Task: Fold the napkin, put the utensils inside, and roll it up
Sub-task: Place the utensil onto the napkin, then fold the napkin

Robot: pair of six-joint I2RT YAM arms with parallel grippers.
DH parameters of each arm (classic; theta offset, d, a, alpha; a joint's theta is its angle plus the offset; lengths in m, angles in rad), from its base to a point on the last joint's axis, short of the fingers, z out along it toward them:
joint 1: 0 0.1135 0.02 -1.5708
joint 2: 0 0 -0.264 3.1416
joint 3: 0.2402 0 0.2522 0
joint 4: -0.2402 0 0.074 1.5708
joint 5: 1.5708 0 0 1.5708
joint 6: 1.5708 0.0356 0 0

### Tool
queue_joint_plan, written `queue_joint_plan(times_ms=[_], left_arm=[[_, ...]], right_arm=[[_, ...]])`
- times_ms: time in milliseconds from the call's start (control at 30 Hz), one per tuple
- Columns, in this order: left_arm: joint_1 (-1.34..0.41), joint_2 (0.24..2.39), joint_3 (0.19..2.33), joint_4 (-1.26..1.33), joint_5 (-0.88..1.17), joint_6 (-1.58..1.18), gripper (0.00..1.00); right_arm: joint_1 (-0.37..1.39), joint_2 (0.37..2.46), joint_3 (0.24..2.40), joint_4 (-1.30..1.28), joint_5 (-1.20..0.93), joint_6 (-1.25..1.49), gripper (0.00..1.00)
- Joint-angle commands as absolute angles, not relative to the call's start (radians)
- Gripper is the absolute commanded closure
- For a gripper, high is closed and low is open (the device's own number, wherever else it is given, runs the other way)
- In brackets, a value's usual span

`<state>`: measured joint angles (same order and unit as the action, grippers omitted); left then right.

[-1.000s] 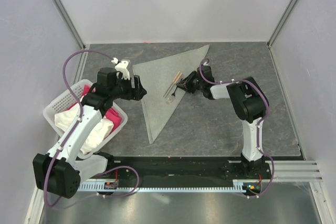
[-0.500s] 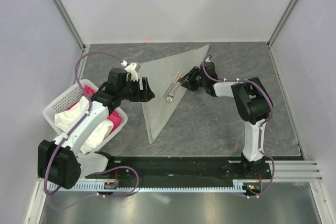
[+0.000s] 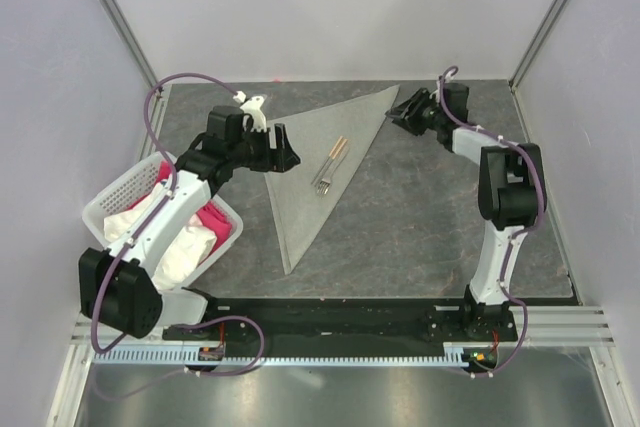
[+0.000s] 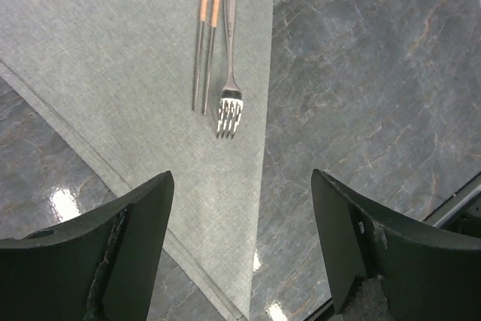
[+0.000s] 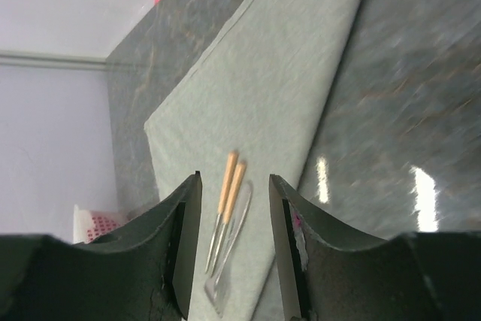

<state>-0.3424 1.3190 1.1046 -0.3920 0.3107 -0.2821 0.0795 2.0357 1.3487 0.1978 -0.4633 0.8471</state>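
**A:** Where does the job stand?

**B:** On the dark table (image 3: 430, 237) the napkin (image 3: 300, 177) lies flat, already folded into a long triangle, with one corner at the far right. A white basket (image 3: 110, 209) sits off to its left.

**A:** And the pincers?

**B:** The left gripper (image 3: 284, 151) hovers at the napkin's left edge, jaws spread wide and empty. The right gripper (image 3: 400, 117) hangs near the far corner, jaws partly apart, gripping nothing.

**A:** The utensils?

**B:** The utensils (image 3: 330, 167) rest on the cloth just inside its right edge: a fork (image 4: 229, 88) beside two sticks (image 4: 207, 35). I judge rolling comes next. That calls for pinching one edge and turning it over them without scattering them.
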Motion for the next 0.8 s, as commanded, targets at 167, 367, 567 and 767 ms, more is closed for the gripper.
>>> queue_joint_plan(times_ms=[167, 367, 567, 767], left_arm=[[-0.328, 1.371, 1.150, -0.413, 0.241, -0.169, 0.18], [-0.324, 1.390, 1.150, -0.417, 0.224, -0.140, 0.18], [-0.311, 1.391, 1.152, -0.422, 0.212, -0.123, 0.18], [-0.293, 1.401, 1.163, -0.420, 0.229, -0.127, 0.18]], right_arm=[[0.009, 2.333, 1.678, 0.167, -0.574, 0.781, 0.52], [0.005, 2.503, 1.866, 0.163, -0.568, 0.824, 0.52], [0.003, 2.623, 2.005, 0.135, -0.517, 0.842, 0.52], [0.003, 2.717, 2.135, 0.095, -0.473, 0.861, 0.52]])
